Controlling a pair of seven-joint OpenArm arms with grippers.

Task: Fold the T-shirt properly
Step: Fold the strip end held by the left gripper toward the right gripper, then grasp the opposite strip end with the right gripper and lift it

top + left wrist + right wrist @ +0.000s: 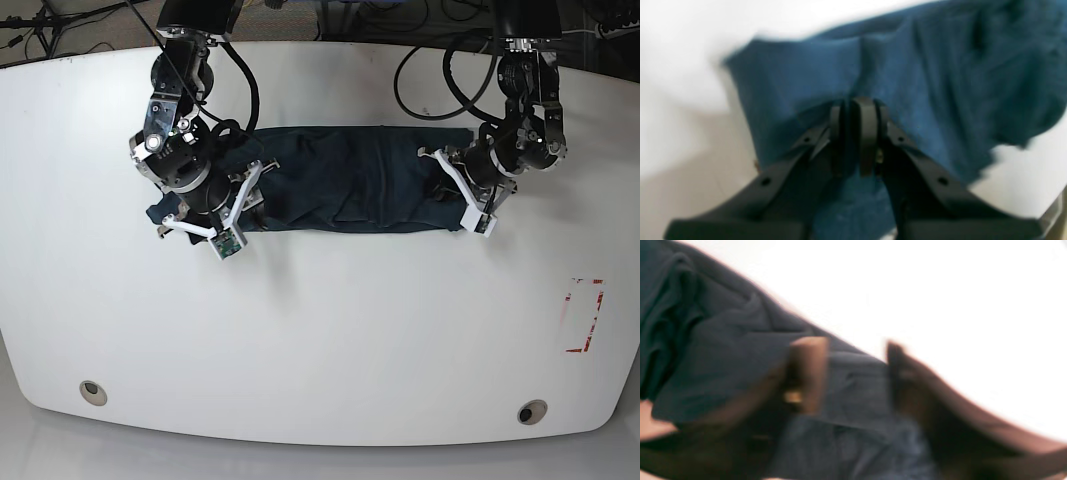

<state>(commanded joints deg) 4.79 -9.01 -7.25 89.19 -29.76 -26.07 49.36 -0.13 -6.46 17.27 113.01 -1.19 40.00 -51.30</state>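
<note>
T-shirt (pixel 350 180): soft matt cloth | table (pixel 330 330): smooth, faintly glossy

The T-shirt (pixel 345 180) is a plain dark navy, reading more teal-blue in the left wrist view. The table (pixel 320 330) is white, with a red marking (pixel 585 316) near one edge. Through the right wrist blur, the right gripper (pixel 853 373) looks brownish-black.

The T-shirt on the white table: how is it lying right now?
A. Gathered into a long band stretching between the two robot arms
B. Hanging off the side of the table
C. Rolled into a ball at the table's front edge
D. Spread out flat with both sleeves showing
A: in the base view the T-shirt forms a long dark band, with the right gripper at one end and the left gripper at the other.
</note>
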